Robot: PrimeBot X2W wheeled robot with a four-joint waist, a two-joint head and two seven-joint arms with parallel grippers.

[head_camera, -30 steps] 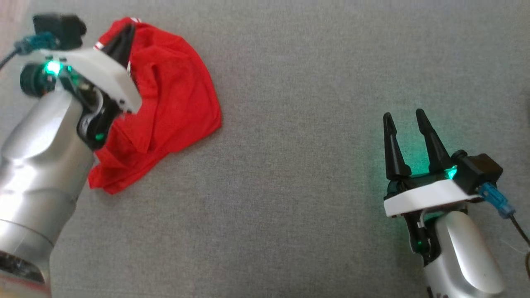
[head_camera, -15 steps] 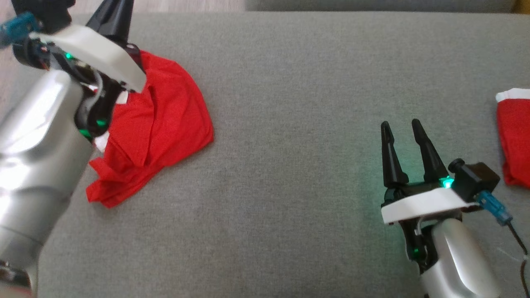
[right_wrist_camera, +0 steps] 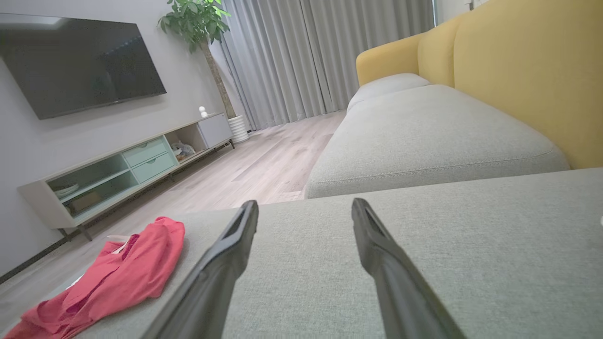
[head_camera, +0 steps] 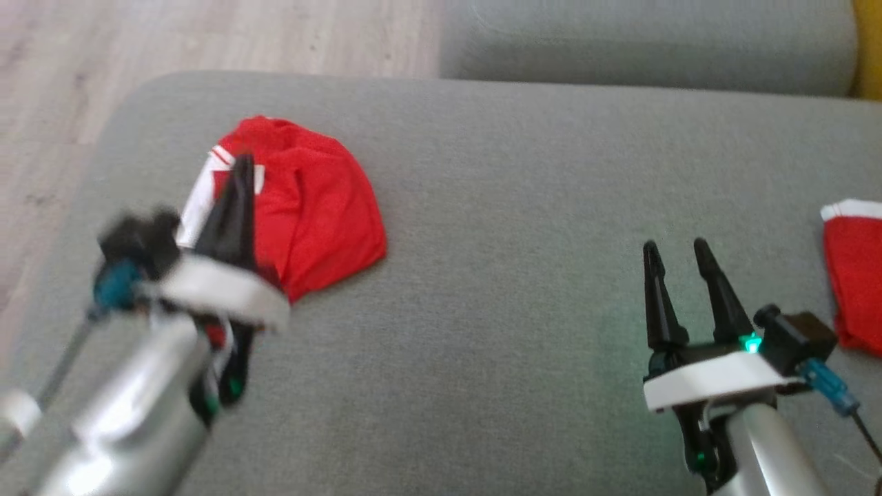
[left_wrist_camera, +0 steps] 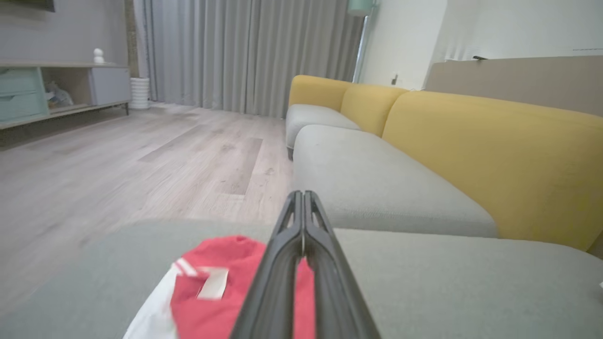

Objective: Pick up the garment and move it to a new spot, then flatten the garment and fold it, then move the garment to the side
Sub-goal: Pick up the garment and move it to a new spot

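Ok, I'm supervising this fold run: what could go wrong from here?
The left claw is shut with no cloth visibly between its tips, so a lift may come up empty. The red garment lies near the rounded corner of the grey cushion, beside the wooden floor; a drag that way could pull it off. A second red cloth at the right might get mistaken for it.

Left gripper (head_camera: 241, 169), blurred, has its fingers pressed together and overlaps the left part of the crumpled red garment (head_camera: 324, 207). Most of the cloth lies just right of its tips on the grey sofa cushion (head_camera: 496, 207); whether any is pinched cannot be told. Right gripper (head_camera: 674, 249) has its fingers parted over bare cushion, with a second red cloth (head_camera: 854, 275) near its right side.
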